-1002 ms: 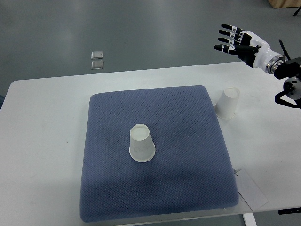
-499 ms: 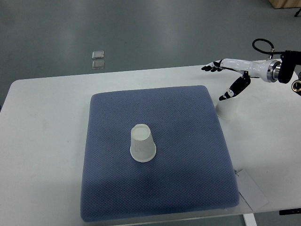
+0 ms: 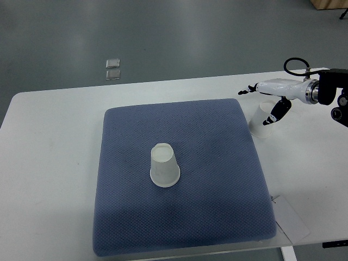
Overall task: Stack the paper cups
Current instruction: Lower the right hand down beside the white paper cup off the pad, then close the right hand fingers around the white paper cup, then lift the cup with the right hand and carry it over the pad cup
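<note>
A white counter carries a blue-grey padded mat across its middle. One paper cup stands upside down near the centre of the mat, its narrow base facing up. A second paper cup stands upside down on the bare counter just beside the mat's far right corner. The right hand reaches in from the right edge and sits over this second cup, fingers spread out flat above its base and the thumb angled down along its right side; the hand is open and has not closed on the cup. On the floor beyond the counter lie two small clear squares.
</note>
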